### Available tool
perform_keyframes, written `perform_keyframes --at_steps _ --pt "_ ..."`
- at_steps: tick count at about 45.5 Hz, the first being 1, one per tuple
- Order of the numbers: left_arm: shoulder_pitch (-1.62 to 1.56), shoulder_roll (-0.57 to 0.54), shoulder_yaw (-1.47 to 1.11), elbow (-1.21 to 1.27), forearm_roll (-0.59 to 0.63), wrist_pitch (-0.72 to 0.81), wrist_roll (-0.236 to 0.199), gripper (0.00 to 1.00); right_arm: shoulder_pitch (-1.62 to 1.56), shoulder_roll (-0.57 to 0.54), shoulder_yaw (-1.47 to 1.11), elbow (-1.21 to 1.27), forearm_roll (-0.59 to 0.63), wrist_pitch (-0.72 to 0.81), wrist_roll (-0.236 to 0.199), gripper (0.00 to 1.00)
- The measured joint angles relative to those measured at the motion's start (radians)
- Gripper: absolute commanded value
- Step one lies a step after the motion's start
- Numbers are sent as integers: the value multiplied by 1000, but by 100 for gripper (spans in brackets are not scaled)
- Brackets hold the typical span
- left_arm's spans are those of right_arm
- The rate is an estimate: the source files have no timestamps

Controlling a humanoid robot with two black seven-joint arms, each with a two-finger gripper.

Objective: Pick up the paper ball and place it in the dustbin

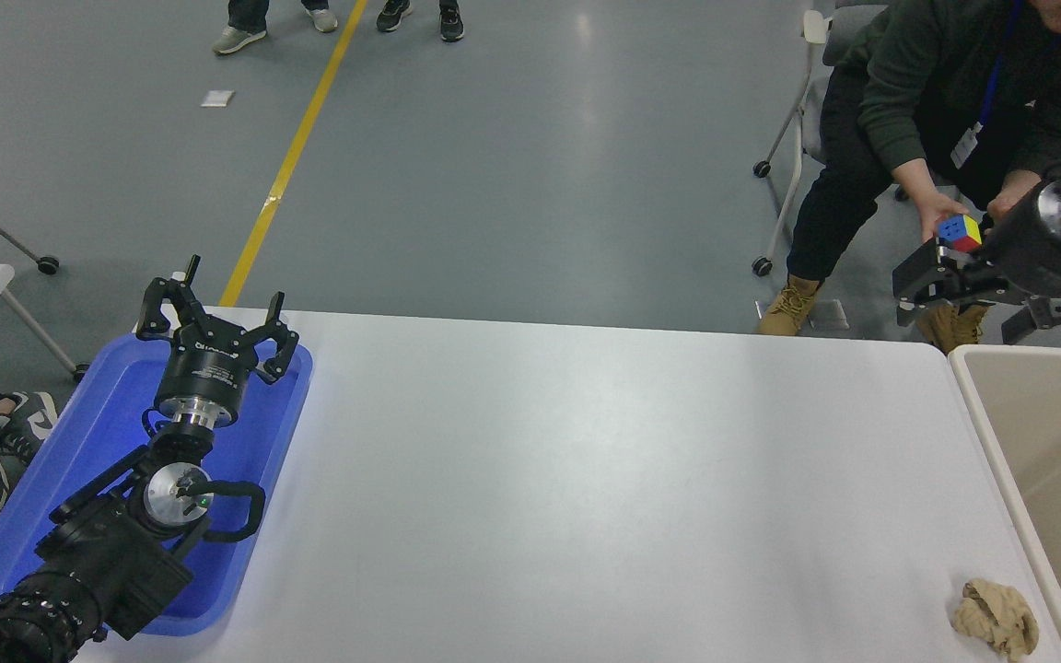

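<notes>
Head view is the only one given, and it shows the paper ball lying on the white bench at its near right corner, just beside the cream rim of the dustbin, which stands along the bench's right edge. The right tool hangs high over the far right corner of the bench, well apart from the ball, its fingers spread and holding nothing. The left tool rests parked over the blue tray at the lower left, likewise splayed and empty. Beyond the far edge a person's hand holds a coloured puzzle cube close to the right tool; it plays no part in the task. The ball looks light and soft: crumpled tan paper, lumpy and creased, which should give under pressure instead of slipping. Its wrinkles likely offer plenty of purchase, and it is not fragile, so a firm squeeze seems safe. The best hold is probably across its bulky middle, taken from above, with one finger on either side of the widest part, so that loose folds at the edges do not pull free. Being so near the rim, the finger on that side will need care.
</notes>
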Motion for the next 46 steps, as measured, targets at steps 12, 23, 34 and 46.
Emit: perform_keyframes --at_steps 12,23,34,46 --pt "0 0 0 0 0 0 0 100 -90 -94 -7 -5 -9 -74 -1 100" --pt "0 0 0 0 0 0 0 100 -244 -137 -6 -2 -16 -223 -1 100" --pt "0 0 0 0 0 0 0 100 -389 -154 16 4 -17 -355 4 100" --pt "0 0 0 0 0 0 0 100 -514 -167 72 20 -16 -443 8 100"
